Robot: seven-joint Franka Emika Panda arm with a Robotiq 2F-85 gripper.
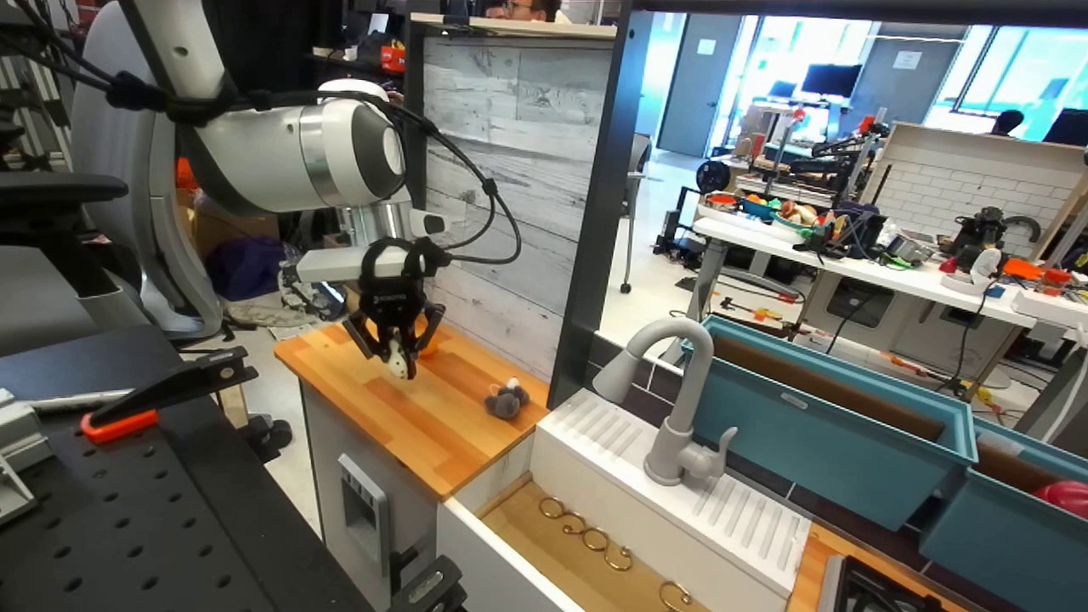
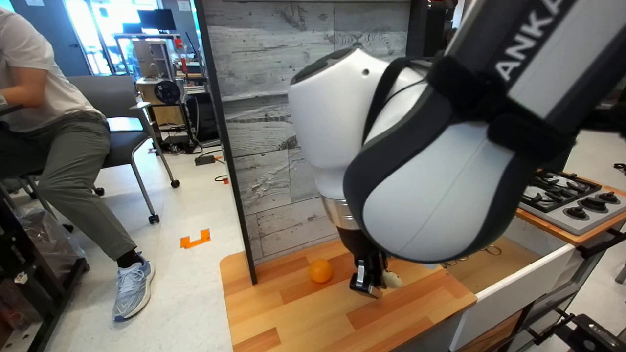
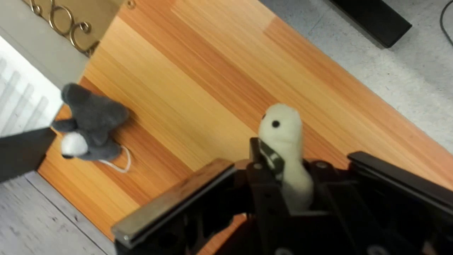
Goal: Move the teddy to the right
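Clamping one plush teddy [image 3: 282, 129] in one Robotiq gripper [image 1: 400, 354] over one wooden countertop [image 2: 293, 313] bearing one orange ball [image 2: 320, 271] and one grey plush [image 3: 95, 118], near one faucet [image 1: 677, 440] (only in an exterior view).

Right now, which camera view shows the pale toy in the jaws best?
The wrist view: the pale toy is largest there, head and dark eye clear, jaws covering part of its body. Both exterior views show just a small pale shape; in an exterior view only its end pokes past the jaws.
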